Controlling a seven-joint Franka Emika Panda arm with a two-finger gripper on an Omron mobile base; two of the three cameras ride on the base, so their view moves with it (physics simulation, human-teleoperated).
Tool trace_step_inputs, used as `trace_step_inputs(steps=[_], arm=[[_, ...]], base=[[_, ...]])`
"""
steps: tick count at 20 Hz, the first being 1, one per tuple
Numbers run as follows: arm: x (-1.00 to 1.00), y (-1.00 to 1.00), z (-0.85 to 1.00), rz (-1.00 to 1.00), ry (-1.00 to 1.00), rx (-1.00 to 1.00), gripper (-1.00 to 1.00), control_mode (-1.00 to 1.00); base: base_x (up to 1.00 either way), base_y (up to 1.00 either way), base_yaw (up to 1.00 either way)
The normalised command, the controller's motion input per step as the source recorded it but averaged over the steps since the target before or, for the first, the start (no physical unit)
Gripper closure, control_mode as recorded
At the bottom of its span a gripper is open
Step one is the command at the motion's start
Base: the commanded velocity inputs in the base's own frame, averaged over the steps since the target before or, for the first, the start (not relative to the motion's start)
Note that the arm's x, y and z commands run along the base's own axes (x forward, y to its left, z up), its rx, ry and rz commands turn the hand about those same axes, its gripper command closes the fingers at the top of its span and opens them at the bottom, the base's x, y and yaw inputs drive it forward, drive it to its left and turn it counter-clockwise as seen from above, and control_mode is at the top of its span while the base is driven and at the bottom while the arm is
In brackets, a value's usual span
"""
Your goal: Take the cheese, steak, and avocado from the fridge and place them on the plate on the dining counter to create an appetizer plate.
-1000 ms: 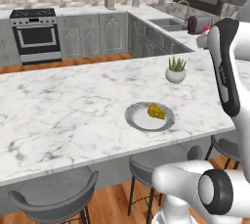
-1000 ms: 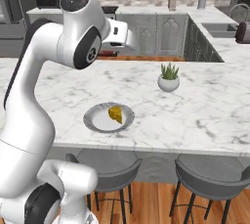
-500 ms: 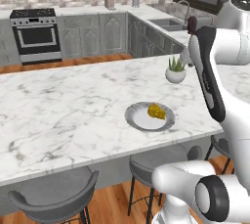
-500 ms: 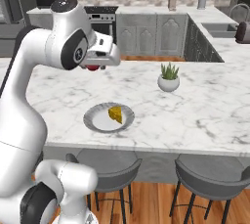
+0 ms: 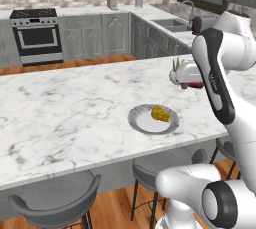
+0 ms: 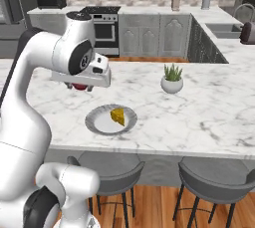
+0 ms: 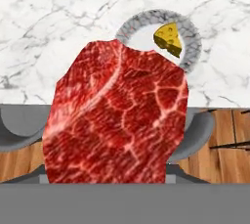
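Gripping the steak (image 7: 117, 115) lengthwise, the fingers (image 6: 79, 87) hang short of the cheese-bearing plate (image 6: 94, 122).

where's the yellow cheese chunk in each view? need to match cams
Left base view: the small yellow holed cheese chunk lies on the round light grey plate, centre-right.
Right base view: same chunk, right half of the plate, left of centre.
Hand view: chunk upper right, on the plate, above the red steak.
Shared landmark: the plate.

Marble dining counter (image 5: 60, 108) bearing plate (image 5: 142, 123), potted plant (image 6: 172, 79)
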Motion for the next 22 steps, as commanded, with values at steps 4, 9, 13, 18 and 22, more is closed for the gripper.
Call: trace_step_inputs(steps=[4,9,13,18,22], arm=[[-0.06,0.37,-0.49,0.14,0.25,0.16,1.0,-1.0],[0.01,0.38,-0.38,0.06,0.23,0.04,1.0,-1.0],[0.13,0.2,-0.29,-0.03,0.1,0.0,1.0,-1.0],[0.2,0.06,-0.31,-0.12,0.01,-0.04,1.0,-1.0],[0.04,0.0,-0.34,-0.23,-0.01,-0.08,1.0,-1.0]], base=[[0.0,0.0,0.0],[0.0,0.0,0.0],[0.0,0.0,0.0],[0.0,0.0,0.0],[0.0,0.0,0.0]])
